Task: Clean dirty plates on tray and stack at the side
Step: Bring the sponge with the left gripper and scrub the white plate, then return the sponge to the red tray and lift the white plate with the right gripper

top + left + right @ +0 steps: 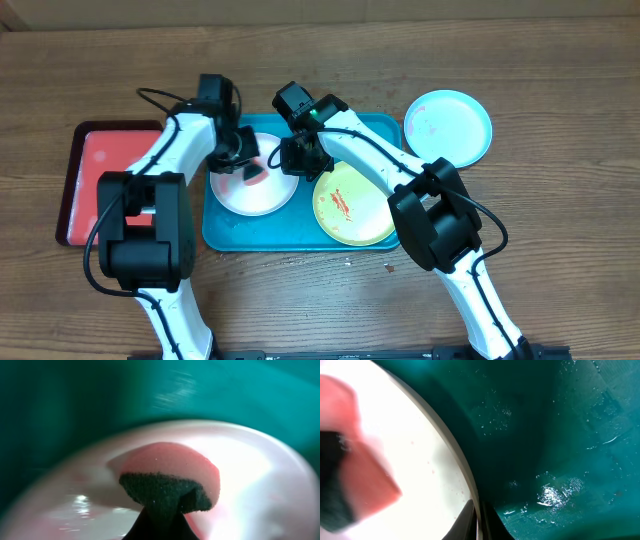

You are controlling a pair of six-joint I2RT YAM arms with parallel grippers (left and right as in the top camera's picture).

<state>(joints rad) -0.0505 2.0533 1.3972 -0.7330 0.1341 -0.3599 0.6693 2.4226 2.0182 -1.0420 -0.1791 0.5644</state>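
My left gripper [247, 163], clamped on a pink sponge with dark green backing [170, 485], pressed it onto the round white plastic plate [255, 197] at nine o'clock in the large teal-blue rectangular tray [215, 235]. My right gripper [298, 160] pinched that plate's three-o'clock rim.

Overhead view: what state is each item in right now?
tray: wet, holding two plates
left gripper: shut on sponge
right gripper: shut on rim of white plate
sponge: pressed on white plate
white plate: on tray, rim clamped
yellow-green plate: on tray, red smears, untouched
light blue plate: on table beside tray, faint pink specks
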